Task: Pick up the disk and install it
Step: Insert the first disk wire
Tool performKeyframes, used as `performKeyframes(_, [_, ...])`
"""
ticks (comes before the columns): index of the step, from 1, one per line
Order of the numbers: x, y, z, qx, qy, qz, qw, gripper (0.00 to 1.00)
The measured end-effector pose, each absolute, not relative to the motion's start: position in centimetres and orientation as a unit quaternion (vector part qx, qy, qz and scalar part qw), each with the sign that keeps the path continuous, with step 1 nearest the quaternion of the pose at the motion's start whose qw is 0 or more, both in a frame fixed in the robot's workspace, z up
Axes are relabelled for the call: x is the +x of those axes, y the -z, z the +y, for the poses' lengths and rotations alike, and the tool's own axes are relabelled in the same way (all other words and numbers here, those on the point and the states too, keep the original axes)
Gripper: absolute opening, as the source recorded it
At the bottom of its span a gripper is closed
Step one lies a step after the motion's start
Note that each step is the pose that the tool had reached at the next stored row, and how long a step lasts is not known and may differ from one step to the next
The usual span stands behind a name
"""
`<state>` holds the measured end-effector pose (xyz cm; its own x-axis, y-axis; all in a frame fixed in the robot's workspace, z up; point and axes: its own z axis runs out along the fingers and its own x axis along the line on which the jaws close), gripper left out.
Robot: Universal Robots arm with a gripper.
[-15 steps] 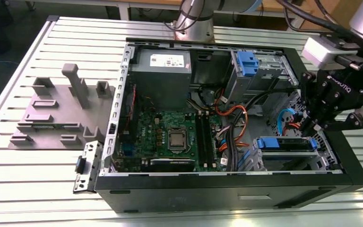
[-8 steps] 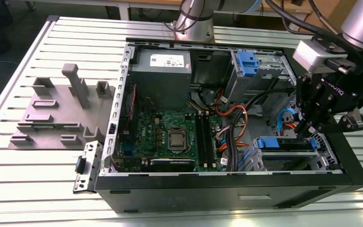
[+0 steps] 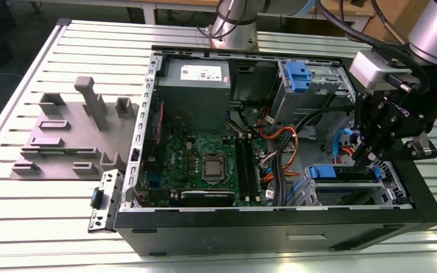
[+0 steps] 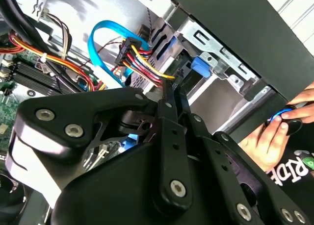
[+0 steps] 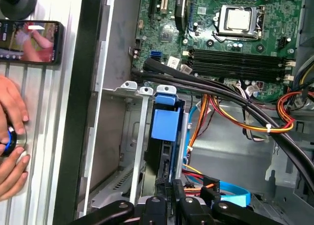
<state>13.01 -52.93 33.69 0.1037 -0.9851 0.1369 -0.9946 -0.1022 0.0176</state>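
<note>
The disk point(image 5: 164, 124) stands on edge in the drive bay at the case's front corner, its blue end tab facing the motherboard. In the exterior view the disk point(image 3: 332, 172) sits low in the case on the exterior view's right. My gripper point(image 5: 172, 186) is at the disk's other end, fingers drawn close together on its thin edge. The exterior view has the gripper point(image 3: 364, 156) reaching down into the bay. In the second wrist view the gripper point(image 4: 174, 83) tapers to a point beside the blue tab point(image 4: 201, 65).
Orange, yellow and blue cables point(image 5: 230, 112) run close past the bay. The motherboard point(image 3: 203, 165), grey power supply point(image 3: 196, 79) and another blue caddy point(image 3: 298, 77) are in the case. A grey fixture point(image 3: 74, 131) lies on the table. A person's hand point(image 5: 10, 132) and a phone point(image 5: 29, 41) are outside the case wall.
</note>
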Motion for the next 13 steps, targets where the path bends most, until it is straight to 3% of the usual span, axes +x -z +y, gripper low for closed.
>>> performKeyframes(13, [13.01, -33.30, -53.34, 0.728, -0.041, -0.683, 0.049, 0.17])
